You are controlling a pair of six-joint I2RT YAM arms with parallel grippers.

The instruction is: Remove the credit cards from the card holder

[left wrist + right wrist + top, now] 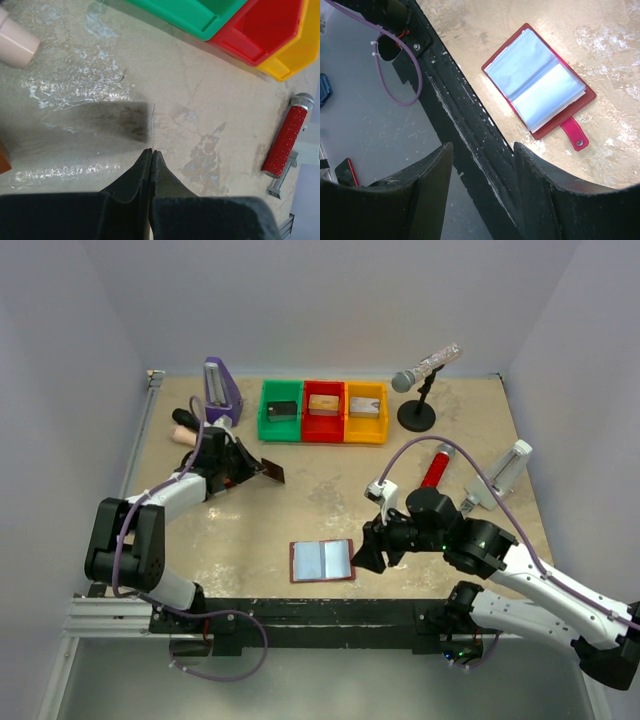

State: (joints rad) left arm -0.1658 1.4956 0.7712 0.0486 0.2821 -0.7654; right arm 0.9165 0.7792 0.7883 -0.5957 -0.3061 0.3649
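The card holder (pixel 322 560) lies open near the table's front edge, dark red with pale bluish clear pockets (pixel 535 82) and a snap tab (pixel 574 136). My right gripper (pixel 365 555) hovers just right of it, open and with nothing in it; in the right wrist view the gripper (pixel 482 155) hangs over the black front rail. At the far left my left gripper (pixel 243 466) is shut on a dark credit card (pixel 270 471) and holds it above the table. The left wrist view shows that card edge-on as a thin line (pixel 152 120) beyond the shut fingertips (pixel 145 157). An orange corner (pixel 3 159) shows at the left.
Green (pixel 281 410), red (pixel 322 410) and yellow (pixel 365 412) bins with bank cards stand at the back. A purple metronome (pixel 221 390) and a pinkish cylinder (pixel 15 42) are back left. A microphone on a stand (pixel 425 368), a red microphone (pixel 436 465) and a white object (pixel 505 470) are right.
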